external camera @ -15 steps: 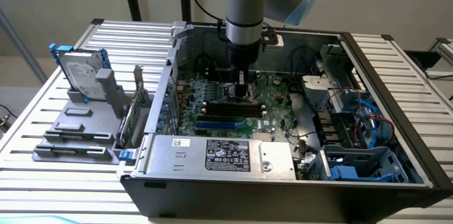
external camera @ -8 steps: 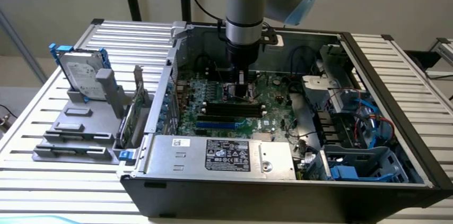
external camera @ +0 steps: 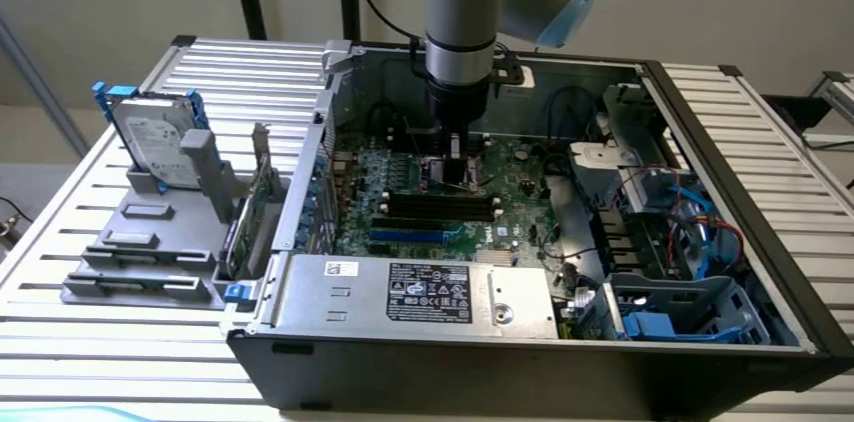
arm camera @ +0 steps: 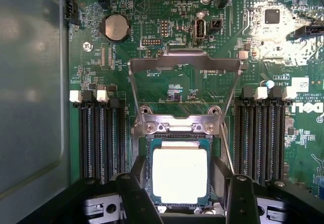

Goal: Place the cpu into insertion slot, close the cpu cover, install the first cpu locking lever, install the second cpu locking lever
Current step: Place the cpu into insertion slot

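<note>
First step looks done: the flat silver square cpu [arm camera: 179,176] lies in its dark square socket [arm camera: 178,127], at twelve o'clock from the long black memory sticks [external camera: 438,204] in the exterior view, black claw [arm camera: 185,196] spread wide and empty, thin silver cover [arm camera: 185,64] not yet shut.

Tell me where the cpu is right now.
In the wrist view, the cpu lies in the insertion slot, between the memory slots on either side, with the cpu cover swung open.

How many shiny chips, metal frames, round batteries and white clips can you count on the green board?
cpu: 1
cpu cover: 1
round battery: 1
white clips: 4
Total: 7
</note>
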